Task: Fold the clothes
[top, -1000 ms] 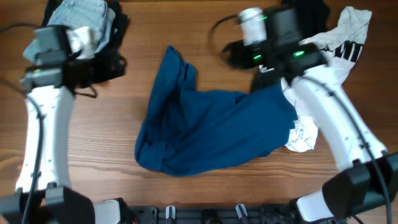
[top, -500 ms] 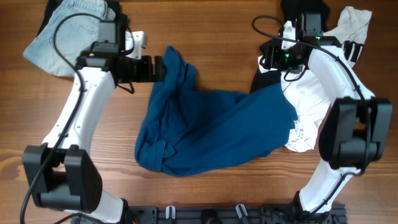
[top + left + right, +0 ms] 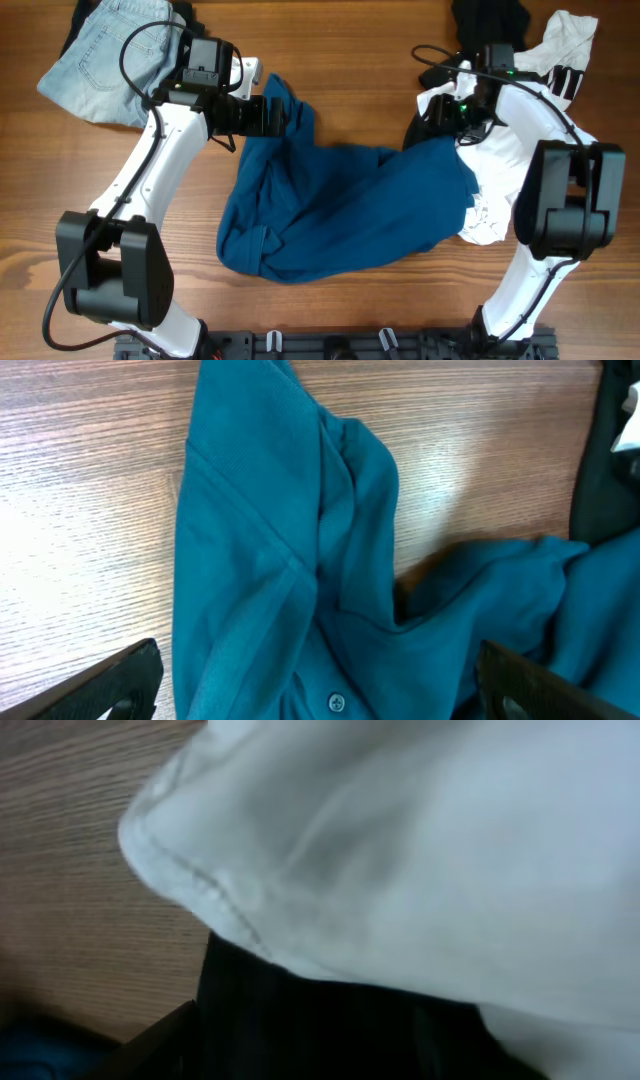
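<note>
1 blue shirt (image 3: 340, 210) lies crumpled across the middle of the counter (image 3: 120, 250), its bulk spreading toward the near edge and a narrower folded part reaching up toward the far edge. The left pincer (image 3: 275, 112) sits at that far part of the shirt. In the left wrist view its 2 fingers (image 3: 125, 675) are spread wide apart at either side of the frame, with the blue cloth (image 3: 260, 560) lying between them and nothing pinched. A small button (image 3: 335, 702) shows on the fabric near the bottom of that view. A pair of pale jeans (image 3: 100, 60) rests in the far left corner, behind the left arm. A white garment (image 3: 560, 50) with dark stripes lies along the right edge, touching the right side of the blue shirt, and a black garment (image 3: 490, 15) sits at the far edge beside it. The right pincer (image 3: 436, 112) is at the inner border of the white garment. The right wrist view is filled with blurred white cloth (image 3: 420, 840) over something dark, and this pincer is partly open.
</note>
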Tool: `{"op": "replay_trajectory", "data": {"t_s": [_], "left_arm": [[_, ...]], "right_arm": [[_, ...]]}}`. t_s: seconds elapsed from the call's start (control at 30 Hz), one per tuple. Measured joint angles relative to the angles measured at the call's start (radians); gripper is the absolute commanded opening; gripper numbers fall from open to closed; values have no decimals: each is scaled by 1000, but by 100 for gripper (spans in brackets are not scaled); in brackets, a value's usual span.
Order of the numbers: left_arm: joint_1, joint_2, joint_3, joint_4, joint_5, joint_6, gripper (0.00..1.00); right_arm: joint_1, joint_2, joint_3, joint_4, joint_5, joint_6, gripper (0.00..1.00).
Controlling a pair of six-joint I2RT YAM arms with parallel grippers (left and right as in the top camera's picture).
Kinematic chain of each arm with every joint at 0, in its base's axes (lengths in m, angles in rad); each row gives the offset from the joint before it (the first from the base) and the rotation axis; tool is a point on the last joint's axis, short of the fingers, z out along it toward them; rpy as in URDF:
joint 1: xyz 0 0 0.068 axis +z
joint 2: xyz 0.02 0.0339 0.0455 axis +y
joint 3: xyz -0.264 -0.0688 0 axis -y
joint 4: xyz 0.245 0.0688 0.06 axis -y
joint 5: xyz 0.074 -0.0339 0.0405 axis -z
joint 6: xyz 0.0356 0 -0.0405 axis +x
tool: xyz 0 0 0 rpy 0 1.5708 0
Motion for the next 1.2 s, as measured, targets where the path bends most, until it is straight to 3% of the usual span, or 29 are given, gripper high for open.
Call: {"op": "replay_trajectory", "data": {"t_s": [0.4, 0.73, 0.93, 1.1, 1.2], "left_arm": [[0, 0, 0, 0, -26, 0, 100], [0, 0, 0, 0, -34, 0, 100], [0, 0, 0, 0, -34, 0, 100], [0, 0, 0, 0, -37, 0, 100], [-1, 0, 0, 0, -39, 0, 100]], "right_arm": [[-292, -8, -16, 60, 31, -70, 70], [-351, 0, -36, 266, 174, -133, 69], [-396, 6, -32, 283, 183, -132, 78], [-431, 10, 20, 216, 113, -135, 77], [-439, 8, 66, 187, 45, -136, 89]]}}
